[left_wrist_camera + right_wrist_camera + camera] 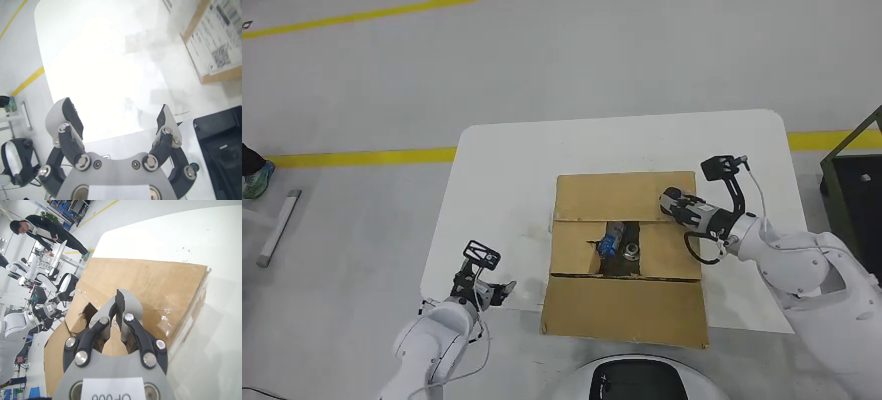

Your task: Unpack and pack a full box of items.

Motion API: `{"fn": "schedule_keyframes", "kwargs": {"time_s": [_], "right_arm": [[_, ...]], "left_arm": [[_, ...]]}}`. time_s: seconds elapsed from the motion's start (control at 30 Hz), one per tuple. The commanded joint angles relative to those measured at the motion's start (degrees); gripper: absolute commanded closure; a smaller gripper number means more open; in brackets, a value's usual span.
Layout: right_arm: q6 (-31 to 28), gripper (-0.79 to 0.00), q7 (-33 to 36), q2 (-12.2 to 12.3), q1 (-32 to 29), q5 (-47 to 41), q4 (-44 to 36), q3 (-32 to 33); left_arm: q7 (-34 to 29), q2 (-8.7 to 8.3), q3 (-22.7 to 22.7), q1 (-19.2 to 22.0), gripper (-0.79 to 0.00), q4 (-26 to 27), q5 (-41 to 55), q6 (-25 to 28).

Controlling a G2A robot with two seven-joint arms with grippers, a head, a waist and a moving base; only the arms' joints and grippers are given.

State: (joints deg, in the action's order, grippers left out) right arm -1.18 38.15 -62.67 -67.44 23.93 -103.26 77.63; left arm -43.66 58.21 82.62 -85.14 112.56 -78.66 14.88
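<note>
Top view: box (pixel 672 255) on the table (pixel 502 180), top flaps parted. In the gap are a blue item (pixel 609 243) and a darker one (pixel 630 250), neither identifiable. Label (pixel 213 37) on the box side: print too blurred to read. My left gripper (pixel 117 111) is spread wide, beside the box. My right gripper (pixel 120 294) is closed, over a box flap.

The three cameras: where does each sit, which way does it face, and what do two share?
Top view: above the arms, faces down on the table and cardboard box; both arms show.
Left wrist view: behind the open left gripper, faces the table's bare part.
Right wrist view: behind the shut right gripper, faces the box's flaps.
Shared: top and right wrist views both show the box's opening.
</note>
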Motion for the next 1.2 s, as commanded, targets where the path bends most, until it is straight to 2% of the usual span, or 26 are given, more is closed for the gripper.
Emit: {"fn": "schedule_keyframes", "kwargs": {"time_s": [0.0,0.27,0.4,0.93,1.17], "right_arm": [[0.00,0.000,0.07,-0.01,0.12,-0.05,0.12,-0.12],[0.07,0.000,0.42,-0.06,1.10,-0.18,0.48,-0.43],[0.06,0.000,0.48,-0.06,1.51,-0.07,0.73,-0.52],[0.26,0.000,0.18,0.05,1.90,-0.52,0.67,0.55],[0.51,0.000,-2.86,0.31,1.04,-1.83,-2.09,4.52]], "left_arm": [[0.53,-0.13,0.05,-0.88,-0.785,1.00,0.68,3.22],[1.74,-0.35,0.45,-1.03,-0.785,4.98,6.23,10.69],[1.57,-0.34,0.12,-0.25,-0.785,6.19,7.71,11.60],[5.30,0.55,-3.32,5.66,-0.785,7.28,13.05,6.56],[6.71,1.36,-7.22,10.40,-0.785,3.96,12.09,1.98]]}}
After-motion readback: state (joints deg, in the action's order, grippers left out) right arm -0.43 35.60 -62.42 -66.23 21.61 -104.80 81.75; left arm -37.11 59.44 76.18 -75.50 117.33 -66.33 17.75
